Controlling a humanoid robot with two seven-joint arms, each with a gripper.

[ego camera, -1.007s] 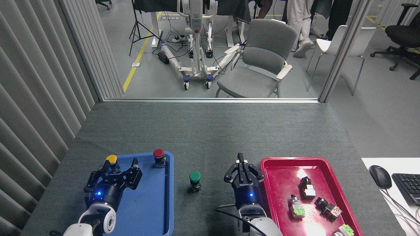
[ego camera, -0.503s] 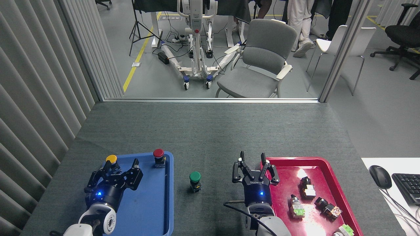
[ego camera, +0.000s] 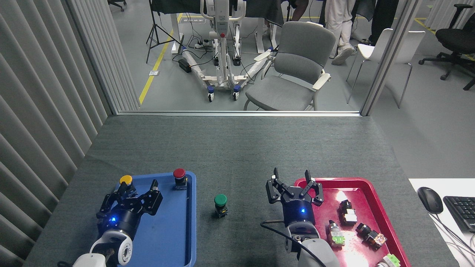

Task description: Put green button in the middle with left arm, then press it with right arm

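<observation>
Since the earlier frames, the right gripper (ego camera: 294, 177) has spread from closed fingertips to a wide, empty stance and shifted rightward, so that it now stands at the near-left rim of the red tray (ego camera: 371, 185); the left gripper (ego camera: 138, 186) and the green button (ego camera: 220, 200) have not visibly moved.

Position of the task object: the green button stands upright on the dark grey tabletop (ego camera: 237, 148), in the stretch between the blue tray (ego camera: 167, 230) and the red tray, touching neither. Its long axis is vertical, with the mushroom cap uppermost and the black base on the felt.

Governing relation: the button lies to the left of the right gripper and slightly nearer the robot than the fingertips, apart from them. It lies to the right of the left gripper, beyond the blue tray's right wall. The two grippers are at roughly similar remove. Since the button is already placed in the middle, the press by the right arm is judged to be the step in question; whether it is already done cannot be told. A press would call for a leftward travel, then a descent along the vertical axis onto the cap.

Left gripper: fingers parted, empty, over the blue tray beside the yellow button (ego camera: 126, 180).

Counts: one green button; one yellow button and one red button (ego camera: 179, 174), both in the blue tray; two trays; two grippers. The red tray holds four or so assorted switches (ego camera: 348, 213), one cut by the lower edge.
</observation>
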